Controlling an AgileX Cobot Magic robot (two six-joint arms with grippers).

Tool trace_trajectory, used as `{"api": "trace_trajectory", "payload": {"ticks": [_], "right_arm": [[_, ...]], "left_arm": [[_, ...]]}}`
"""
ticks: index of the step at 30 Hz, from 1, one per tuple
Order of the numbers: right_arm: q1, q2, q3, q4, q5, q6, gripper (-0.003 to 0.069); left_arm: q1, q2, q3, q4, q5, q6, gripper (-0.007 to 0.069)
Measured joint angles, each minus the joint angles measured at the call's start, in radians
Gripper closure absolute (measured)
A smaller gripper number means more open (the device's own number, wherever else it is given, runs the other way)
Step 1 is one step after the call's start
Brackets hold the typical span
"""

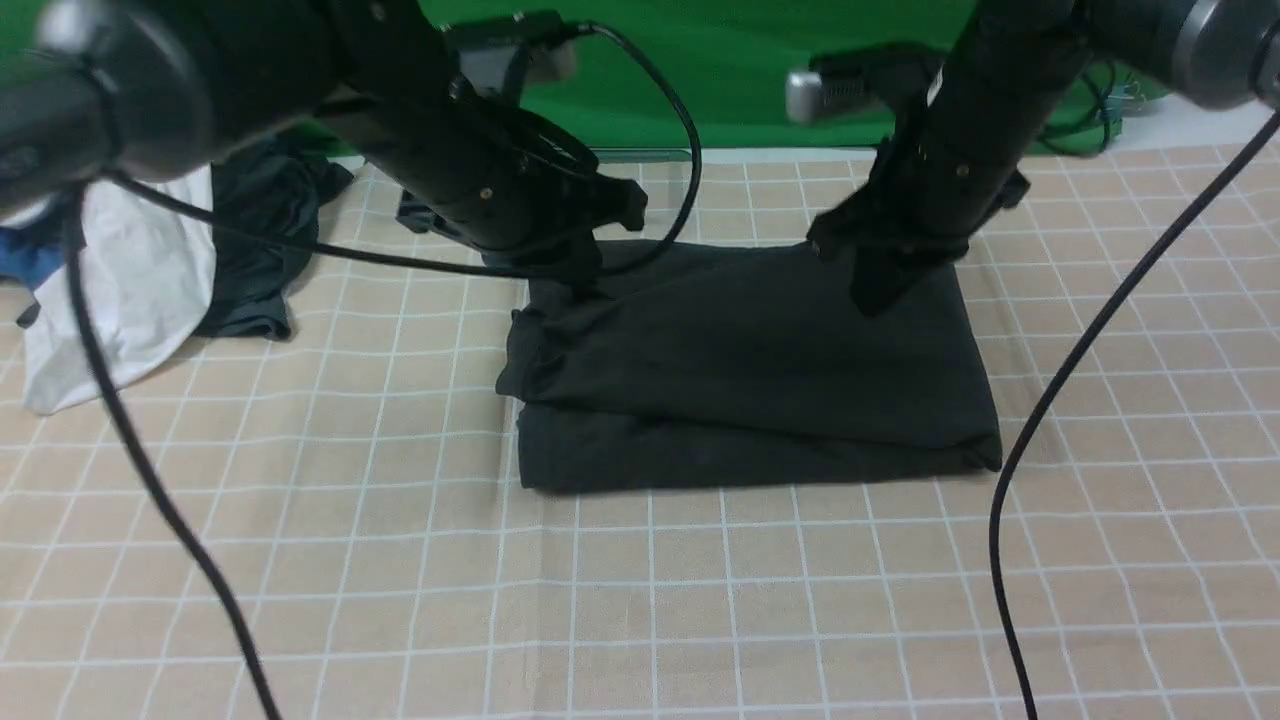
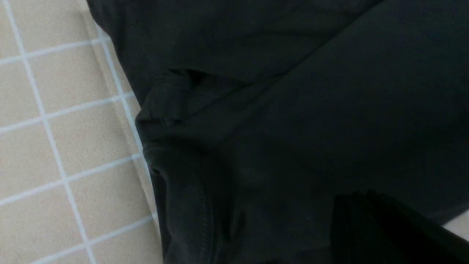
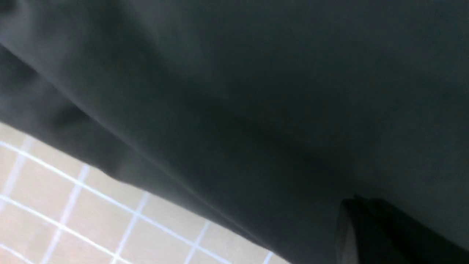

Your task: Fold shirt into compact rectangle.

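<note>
The very dark shirt [image 1: 740,370] lies folded into a stacked rectangle in the middle of the checked tablecloth, its top layer set back a little from the layer under it along the near edge. My left gripper [image 1: 588,288] is shut, its tip in the air above the shirt's far left corner. My right gripper [image 1: 872,305] is also shut, pointing down at the far right part of the top layer. The left wrist view shows the shirt [image 2: 293,110] with a bunched seam and the closed left gripper [image 2: 361,196] over it. Smooth shirt fabric [image 3: 256,91] fills the right wrist view under the closed right gripper [image 3: 353,201].
A white garment [image 1: 130,290] and a smaller dark grey garment [image 1: 260,250] lie heaped at the far left, with a bit of blue cloth [image 1: 25,260]. Black cables [image 1: 1060,400] hang across the near right and another cable [image 1: 150,480] across the near left. A green backdrop [image 1: 760,70] stands behind the table.
</note>
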Motion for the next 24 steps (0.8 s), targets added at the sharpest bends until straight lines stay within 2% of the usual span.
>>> {"api": "trace_trajectory", "payload": {"ticks": [3,8,15,24], "right_arm": [[0.0,0.004,0.083,0.0,-0.033,0.0,0.062],[0.0,0.009,0.22,-0.043,-0.094,0.0,0.062],[-0.005,0.007,0.28,-0.048,-0.119,0.001,0.062],[-0.005,-0.045,0.287,-0.052,-0.137,-0.022,0.062]], "left_arm": [[0.008,0.084,-0.007,0.008,-0.009,0.0,0.0606],[0.047,0.176,-0.007,0.033,0.046,-0.084,0.0606],[0.069,0.157,-0.013,0.08,0.123,-0.125,0.0606],[0.069,0.036,-0.05,0.137,0.017,-0.173,0.0606]]}}
